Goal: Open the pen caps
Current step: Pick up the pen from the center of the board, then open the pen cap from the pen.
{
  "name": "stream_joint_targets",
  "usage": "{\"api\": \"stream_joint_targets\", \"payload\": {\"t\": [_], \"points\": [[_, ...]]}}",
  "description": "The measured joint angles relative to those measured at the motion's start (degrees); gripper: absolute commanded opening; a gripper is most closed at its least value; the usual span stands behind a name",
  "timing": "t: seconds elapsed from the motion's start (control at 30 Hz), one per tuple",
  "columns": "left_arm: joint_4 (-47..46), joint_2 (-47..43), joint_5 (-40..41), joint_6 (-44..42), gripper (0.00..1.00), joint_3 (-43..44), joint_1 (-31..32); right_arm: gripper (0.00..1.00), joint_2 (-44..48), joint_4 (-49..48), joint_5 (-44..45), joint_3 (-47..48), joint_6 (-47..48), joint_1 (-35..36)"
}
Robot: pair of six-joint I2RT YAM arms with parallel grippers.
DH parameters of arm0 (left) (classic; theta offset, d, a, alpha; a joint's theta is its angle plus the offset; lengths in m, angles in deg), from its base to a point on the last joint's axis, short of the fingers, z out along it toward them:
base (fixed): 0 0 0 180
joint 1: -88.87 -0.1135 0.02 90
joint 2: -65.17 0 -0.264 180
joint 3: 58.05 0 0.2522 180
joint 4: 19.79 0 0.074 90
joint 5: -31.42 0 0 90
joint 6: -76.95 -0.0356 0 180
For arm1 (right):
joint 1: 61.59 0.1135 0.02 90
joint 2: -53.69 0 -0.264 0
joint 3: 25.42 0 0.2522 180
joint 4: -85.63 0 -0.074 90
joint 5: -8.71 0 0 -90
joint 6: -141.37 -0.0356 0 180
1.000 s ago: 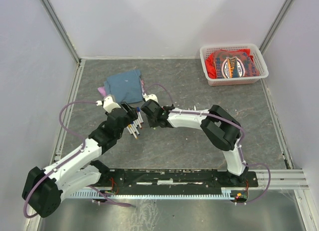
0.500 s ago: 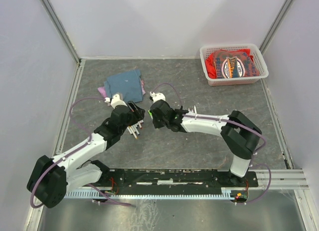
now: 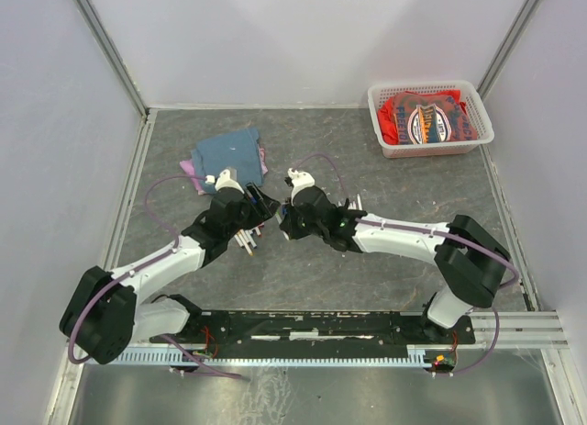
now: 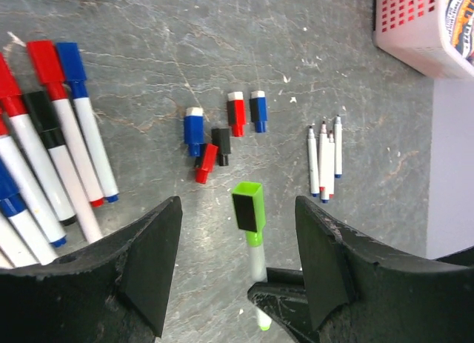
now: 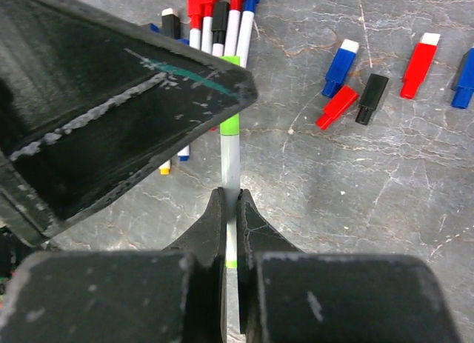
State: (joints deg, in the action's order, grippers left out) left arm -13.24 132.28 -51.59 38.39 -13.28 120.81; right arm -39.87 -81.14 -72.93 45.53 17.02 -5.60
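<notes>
Grey, veined tabletop (image 3: 367, 168) fills the enclosure between pale walls, with a white basket (image 3: 431, 150) of red fabric at the upper right and a folded blue cloth (image 3: 229, 154) at the upper left of centre. In the left wrist view, the green cap (image 4: 248, 207) is a short squarish sleeve, bright green with a black face, sitting on the end of the green pen (image 4: 256, 265), whose barrel is white. It lies in the lower middle of that frame, in the gap between the spread fingers of the left gripper (image 4: 237, 210); neither finger touches it. Above it five loose caps (image 4: 221, 145) in blue, red and black lie scattered on the table, capped pens (image 4: 55, 135) fan out at the left, and thin uncapped barrels (image 4: 324, 158) lie to the right. The right gripper (image 5: 231, 202) is clamped on the pen's barrel, fingers pressed to it from both sides. From above, both arms reach low from the bottom corners and their wrists meet near centre, just below the cloth
</notes>
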Motion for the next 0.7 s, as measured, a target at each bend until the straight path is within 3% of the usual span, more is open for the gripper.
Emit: {"api": "stream_joint_targets", "payload": {"t": [0.37,0.7], "points": [[-2.99,1.2,-3.65,2.27,0.57,0.33,-0.61,0.01,2.8,-3.23,-3.45,-2.36,-1.38,0.0],[-4.48,1.2,-6.08,3.28,0.52,0.33,-1.86,0.01,4.68,-4.7,-5.4,-3.67,-1.88,-0.11]]}}
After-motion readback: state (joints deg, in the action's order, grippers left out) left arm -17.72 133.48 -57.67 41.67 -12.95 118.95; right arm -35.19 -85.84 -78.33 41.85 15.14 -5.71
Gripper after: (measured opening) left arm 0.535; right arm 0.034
